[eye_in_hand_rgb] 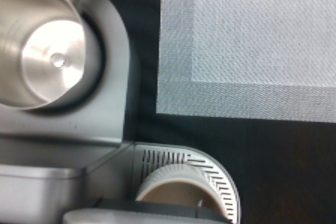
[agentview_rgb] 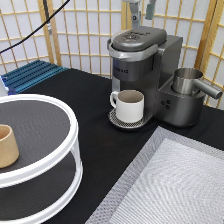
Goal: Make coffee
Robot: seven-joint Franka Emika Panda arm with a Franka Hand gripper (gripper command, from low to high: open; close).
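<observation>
gripper (agentview_rgb: 141,8) hangs open and empty at the exterior view's top, above the closed lid of the grey single-serve coffee machine (agentview_rgb: 145,60), no coffee pod showing anywhere, so working that lid calls for a centred, square descent.

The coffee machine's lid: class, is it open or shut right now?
Shut. The lid lies flat on the coffee machine, no gap showing. The gripper hangs just above it, fingers apart, holding nothing.
</observation>
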